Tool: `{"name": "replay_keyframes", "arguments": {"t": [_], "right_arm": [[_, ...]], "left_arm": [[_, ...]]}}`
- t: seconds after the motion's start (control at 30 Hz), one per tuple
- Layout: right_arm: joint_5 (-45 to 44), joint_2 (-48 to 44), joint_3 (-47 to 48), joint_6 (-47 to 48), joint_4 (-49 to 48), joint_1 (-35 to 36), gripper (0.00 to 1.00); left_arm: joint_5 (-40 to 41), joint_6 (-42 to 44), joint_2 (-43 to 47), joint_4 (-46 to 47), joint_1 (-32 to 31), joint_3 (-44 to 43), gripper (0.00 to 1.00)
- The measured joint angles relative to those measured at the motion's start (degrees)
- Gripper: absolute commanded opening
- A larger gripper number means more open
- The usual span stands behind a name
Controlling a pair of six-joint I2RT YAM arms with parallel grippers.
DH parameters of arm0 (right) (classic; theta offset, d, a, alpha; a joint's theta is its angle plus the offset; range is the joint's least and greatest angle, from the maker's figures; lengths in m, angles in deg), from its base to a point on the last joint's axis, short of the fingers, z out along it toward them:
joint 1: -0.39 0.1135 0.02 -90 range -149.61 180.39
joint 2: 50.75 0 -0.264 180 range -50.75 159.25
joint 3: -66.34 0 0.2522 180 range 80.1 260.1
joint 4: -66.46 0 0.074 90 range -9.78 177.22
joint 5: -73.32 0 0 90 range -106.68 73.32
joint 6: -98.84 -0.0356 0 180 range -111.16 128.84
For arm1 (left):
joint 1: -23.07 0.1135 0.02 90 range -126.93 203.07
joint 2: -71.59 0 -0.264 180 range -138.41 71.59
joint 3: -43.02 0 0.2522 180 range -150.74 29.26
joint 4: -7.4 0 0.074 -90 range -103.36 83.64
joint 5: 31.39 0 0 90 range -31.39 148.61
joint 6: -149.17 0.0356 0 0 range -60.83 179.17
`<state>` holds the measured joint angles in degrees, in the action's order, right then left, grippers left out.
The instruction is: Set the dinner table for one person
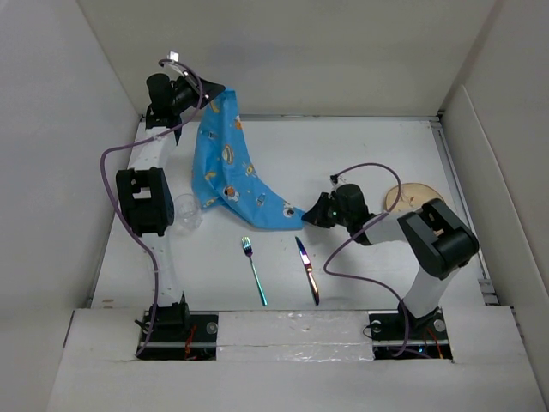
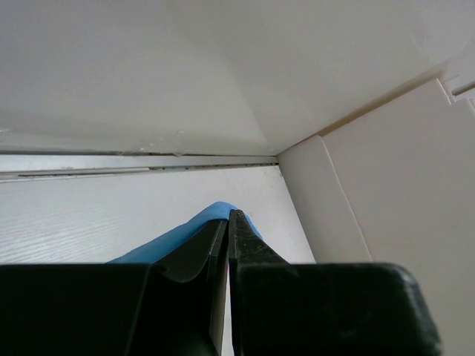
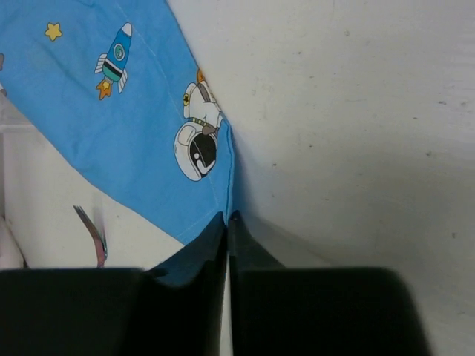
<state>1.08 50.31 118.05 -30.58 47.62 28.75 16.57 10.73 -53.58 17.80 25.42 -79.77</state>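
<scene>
A blue cartoon-print placemat (image 1: pixel 225 167) is stretched between both grippers above the white dinner table (image 1: pixel 343 154). My left gripper (image 1: pixel 216 90) is shut on its far corner near the back wall; the blue cloth (image 2: pixel 189 233) shows beside the fingertips in the left wrist view. My right gripper (image 1: pixel 307 219) is shut on the near corner; the print (image 3: pixel 148 111) shows in the right wrist view. A fork (image 1: pixel 254 270) and a knife (image 1: pixel 307 270) lie side by side near the front. A clear cup (image 1: pixel 189 212) stands at the left. A wooden plate (image 1: pixel 412 197) lies at the right, partly behind the right arm.
White walls (image 1: pixel 283 51) close in the table at the back and both sides. The fork also shows in the right wrist view (image 3: pixel 93 233). Purple cables (image 1: pixel 111 167) loop from both arms.
</scene>
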Motion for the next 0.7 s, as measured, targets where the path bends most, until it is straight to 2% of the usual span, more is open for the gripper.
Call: {"name": "replay_keyframes", "arguments": {"t": [0.17,0.33,0.53,0.7], "right_arm": [[-3.6,-4.0,0.1,0.5,3.3,0.3,0.0],[-16.3,-26.1,6.3,7.6,18.2,2.4,0.0],[-26.4,-51.0,19.8,15.5,27.9,4.3,0.0],[-30.7,-61.0,30.8,18.9,37.4,4.3,0.0]], "left_arm": [[-0.2,-0.2,1.9,0.6,0.0,2.8,0.0],[-0.7,-1.7,9.4,2.0,0.2,9.4,0.0],[0.9,-2.1,29.5,3.7,0.9,18.3,0.0],[5.5,0.0,49.9,4.0,1.0,24.5,0.0]]}}
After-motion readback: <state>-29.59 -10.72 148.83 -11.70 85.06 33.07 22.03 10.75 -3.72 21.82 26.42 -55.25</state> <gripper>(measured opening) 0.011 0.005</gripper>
